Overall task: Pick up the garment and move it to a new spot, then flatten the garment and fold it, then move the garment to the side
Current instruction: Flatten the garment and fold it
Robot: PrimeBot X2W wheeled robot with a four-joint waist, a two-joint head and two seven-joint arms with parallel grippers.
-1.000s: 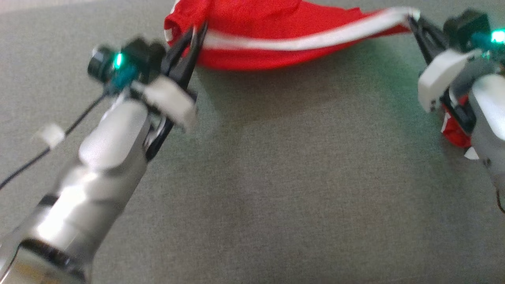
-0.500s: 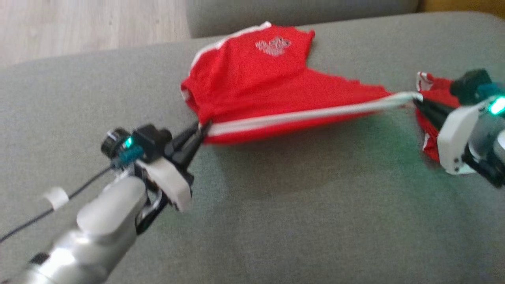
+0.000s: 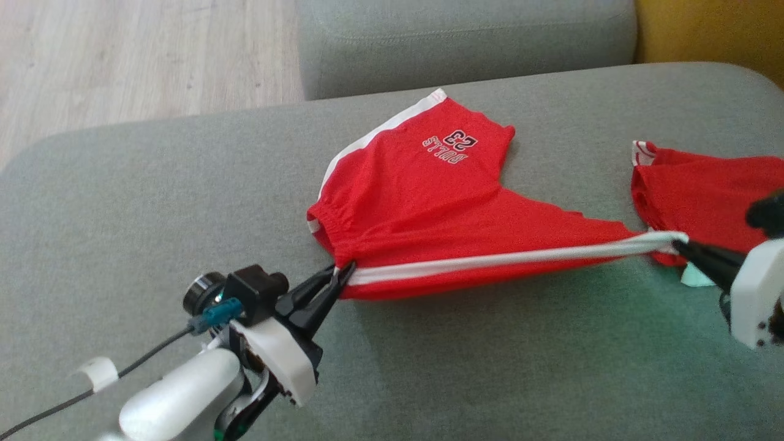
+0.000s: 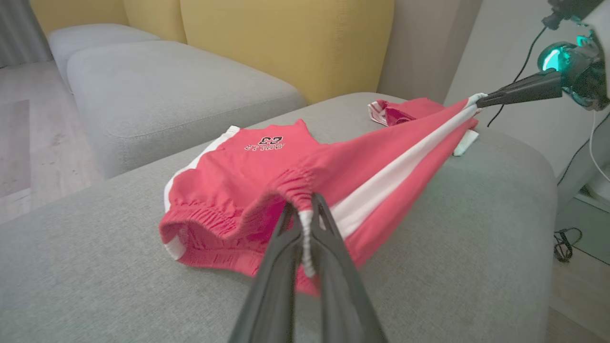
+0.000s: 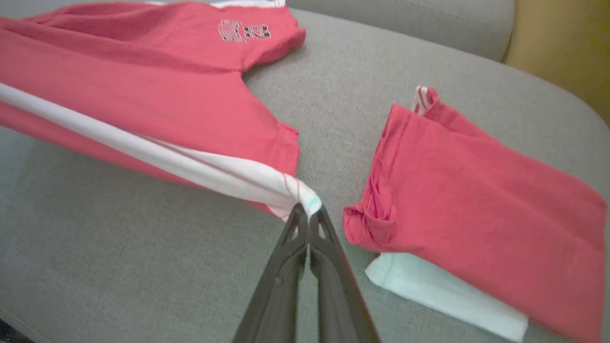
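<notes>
The garment [image 3: 429, 202] is a pair of red shorts with a white side stripe and a "BULLS 23" print, lying partly on a grey sofa cushion [image 3: 153, 202]. Its near side is lifted and stretched taut between my two grippers. My left gripper [image 3: 344, 269] is shut on the elastic waistband corner [image 4: 305, 216]. At the other end, my right gripper [image 3: 677, 243] is shut on the white-striped leg hem [image 5: 305, 200]. The garment's [image 5: 143, 105] far leg with the print rests flat on the cushion.
A folded red garment [image 3: 698, 190] on top of a pale folded cloth [image 5: 443, 295] lies at the cushion's right end, close to my right gripper. Another grey cushion [image 3: 465, 37] and yellow backrests [image 4: 286, 43] stand behind. Wood floor [image 3: 141, 55] lies at the far left.
The head camera has tilted up, so the whole picture shifted down. The shorts stay stretched between both shut grippers, now more spread over the cushion.
</notes>
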